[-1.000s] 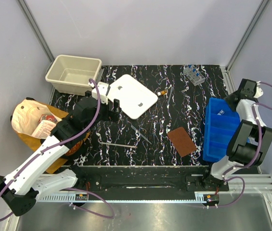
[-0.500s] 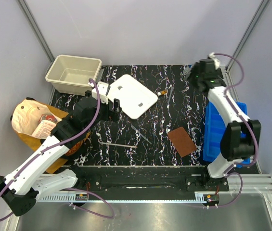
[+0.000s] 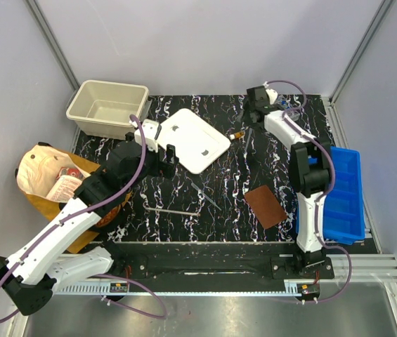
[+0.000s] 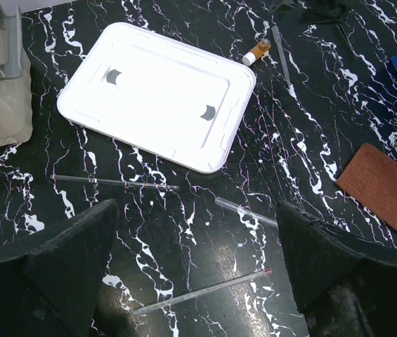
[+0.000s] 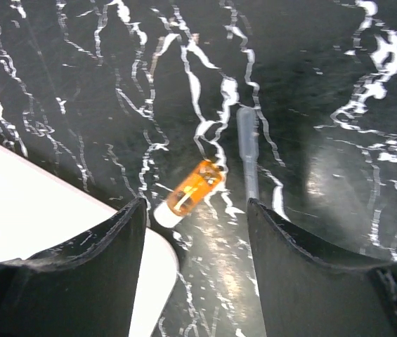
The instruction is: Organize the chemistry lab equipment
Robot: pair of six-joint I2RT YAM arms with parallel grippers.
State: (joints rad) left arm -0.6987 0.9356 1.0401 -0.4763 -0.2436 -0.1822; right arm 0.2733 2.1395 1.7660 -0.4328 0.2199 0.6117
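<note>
Hanging over the far middle of the tabletop [image 3: 226, 182], the right pincer [image 5: 197, 210] is spread wide above an orange vial [image 5: 191, 189]. The vial lies just beside the white lid [image 5: 43, 217], with a clear pipette [image 5: 249, 151] just to its right. The left pincer [image 4: 198, 208], also spread, hangs over thin glass rods [image 4: 114, 182] lying near the lid.

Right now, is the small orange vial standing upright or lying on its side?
Lying on its side: the orange vial shows its full length on the table, white cap toward the white tray.
</note>
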